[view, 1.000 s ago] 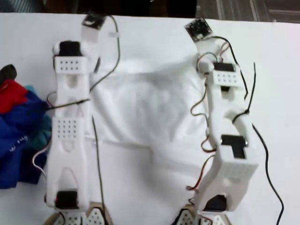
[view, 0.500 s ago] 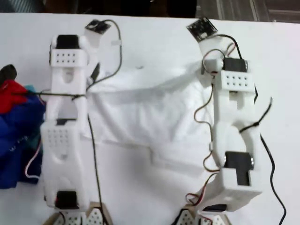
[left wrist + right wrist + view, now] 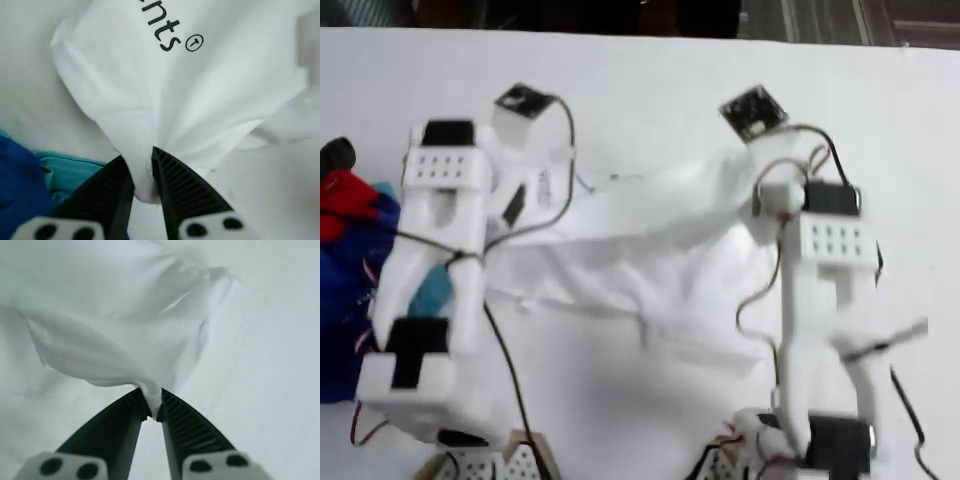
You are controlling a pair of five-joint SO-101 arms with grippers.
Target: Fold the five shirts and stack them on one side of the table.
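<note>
On the white table (image 3: 640, 70), left tool (image 3: 142, 172) and right tool (image 3: 151, 409) each pinch the white shirt (image 3: 650, 235); dark floor (image 3: 800, 18) behind.

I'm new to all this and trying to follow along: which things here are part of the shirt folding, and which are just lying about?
Part of the job: white shirt, pinched by the left gripper and right gripper; heap of blue, red and teal shirts.

Just there: table; cables; dark item by the heap, unclear what.
</note>
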